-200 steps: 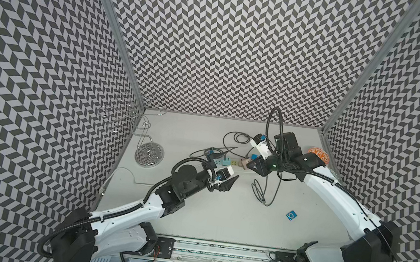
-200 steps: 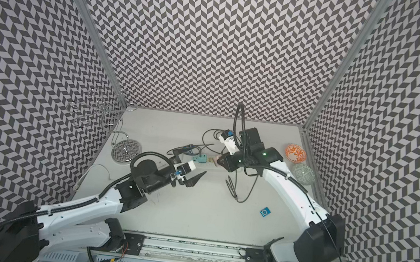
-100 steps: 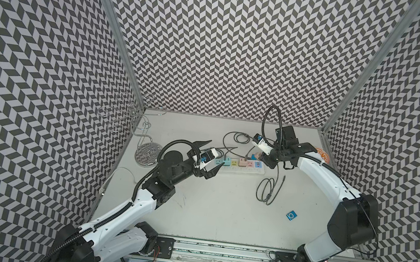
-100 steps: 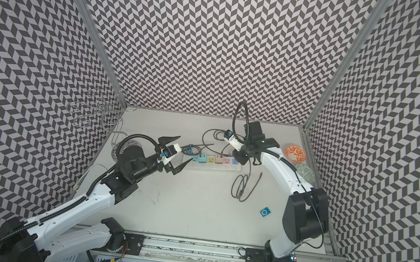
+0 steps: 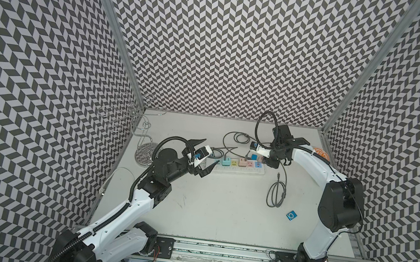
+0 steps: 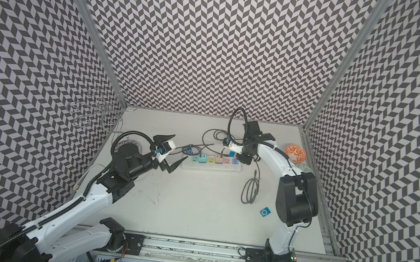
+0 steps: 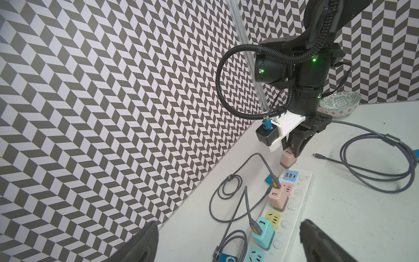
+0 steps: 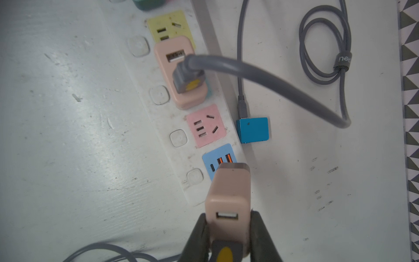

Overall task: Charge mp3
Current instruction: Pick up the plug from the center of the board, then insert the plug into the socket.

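At the power strip (image 5: 236, 170), right jaws still clamp the pink charger (image 8: 229, 192); left jaws, wide and empty, have retreated.

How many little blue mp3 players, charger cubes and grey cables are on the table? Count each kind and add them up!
Blue mp3 players: 3
Charger cubes: 3
Grey cables: 3
Total: 9

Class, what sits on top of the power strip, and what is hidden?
On the strip: a teal adapter and a peach adapter, each with a cable. Their sockets are covered. A third adapter, in the right gripper, hides part of the USB panel.
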`<state>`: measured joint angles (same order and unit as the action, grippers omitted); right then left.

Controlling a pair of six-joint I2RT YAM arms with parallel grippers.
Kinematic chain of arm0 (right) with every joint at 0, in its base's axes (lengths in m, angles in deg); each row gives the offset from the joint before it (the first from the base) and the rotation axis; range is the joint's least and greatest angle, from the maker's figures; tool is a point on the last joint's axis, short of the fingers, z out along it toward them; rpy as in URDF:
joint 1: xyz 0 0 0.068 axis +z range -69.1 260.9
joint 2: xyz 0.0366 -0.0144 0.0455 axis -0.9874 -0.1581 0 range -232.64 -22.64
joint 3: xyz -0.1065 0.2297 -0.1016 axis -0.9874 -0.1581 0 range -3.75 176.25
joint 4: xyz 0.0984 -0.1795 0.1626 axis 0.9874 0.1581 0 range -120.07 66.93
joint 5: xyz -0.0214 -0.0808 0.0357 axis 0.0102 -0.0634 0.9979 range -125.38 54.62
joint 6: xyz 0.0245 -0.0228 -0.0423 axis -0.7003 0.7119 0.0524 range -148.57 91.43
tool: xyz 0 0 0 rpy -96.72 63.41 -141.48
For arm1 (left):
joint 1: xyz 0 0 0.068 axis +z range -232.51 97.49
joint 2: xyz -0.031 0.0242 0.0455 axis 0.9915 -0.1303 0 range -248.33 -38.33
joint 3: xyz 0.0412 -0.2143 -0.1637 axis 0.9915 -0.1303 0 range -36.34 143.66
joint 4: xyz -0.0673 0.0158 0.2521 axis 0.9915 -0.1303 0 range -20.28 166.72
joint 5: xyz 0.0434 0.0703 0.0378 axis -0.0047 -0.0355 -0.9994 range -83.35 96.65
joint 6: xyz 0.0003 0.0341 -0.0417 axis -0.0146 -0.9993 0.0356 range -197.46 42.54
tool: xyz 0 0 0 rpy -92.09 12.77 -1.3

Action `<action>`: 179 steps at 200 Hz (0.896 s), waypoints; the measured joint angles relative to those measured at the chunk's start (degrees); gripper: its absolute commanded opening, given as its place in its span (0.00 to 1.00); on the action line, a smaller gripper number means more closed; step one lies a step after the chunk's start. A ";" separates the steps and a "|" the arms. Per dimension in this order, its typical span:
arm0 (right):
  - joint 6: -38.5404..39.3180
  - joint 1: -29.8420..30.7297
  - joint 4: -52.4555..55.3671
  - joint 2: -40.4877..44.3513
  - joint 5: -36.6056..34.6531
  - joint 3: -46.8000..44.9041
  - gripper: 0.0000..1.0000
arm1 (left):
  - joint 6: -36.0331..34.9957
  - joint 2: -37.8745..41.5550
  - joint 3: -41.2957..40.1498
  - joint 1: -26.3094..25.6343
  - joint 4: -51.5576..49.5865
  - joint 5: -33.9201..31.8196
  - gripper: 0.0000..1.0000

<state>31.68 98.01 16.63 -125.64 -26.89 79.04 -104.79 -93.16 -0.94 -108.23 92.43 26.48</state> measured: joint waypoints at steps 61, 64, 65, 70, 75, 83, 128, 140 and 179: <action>2.78 0.02 -0.83 0.98 0.59 -3.87 0.00 | 0.46 0.11 -1.25 1.42 0.04 0.50 0.97; 2.80 0.02 -0.83 0.98 0.72 -3.87 0.00 | 0.46 0.11 -1.25 1.51 0.07 0.50 0.97; 2.86 0.02 -0.83 0.98 0.76 -3.87 0.00 | 0.46 0.11 -1.25 1.51 0.07 0.50 0.97; 2.99 0.09 -0.83 0.98 0.92 -3.87 0.00 | 0.46 0.11 -1.25 1.64 0.07 0.52 0.97; 3.08 0.15 -0.81 0.98 0.98 -3.87 0.00 | 0.48 0.11 -1.27 1.77 0.07 0.55 0.97; 3.30 0.33 -0.72 0.98 1.14 -3.87 0.00 | 0.52 0.11 -1.36 1.88 0.09 0.57 0.97; 4.39 1.22 -0.48 0.98 2.73 -3.74 0.00 | 0.94 0.07 -1.88 2.54 0.13 0.61 0.97; 4.70 1.62 -0.35 0.96 3.02 -3.26 0.00 | 1.05 0.04 -1.88 2.62 0.15 0.63 0.97; 5.31 3.76 -0.52 0.22 2.93 -0.57 0.00 | 1.09 -0.26 -2.08 2.97 0.42 0.68 0.97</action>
<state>36.99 101.77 16.11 -125.42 -23.96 78.47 -103.70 -93.42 -3.02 -105.26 92.84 27.16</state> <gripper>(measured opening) 0.253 0.968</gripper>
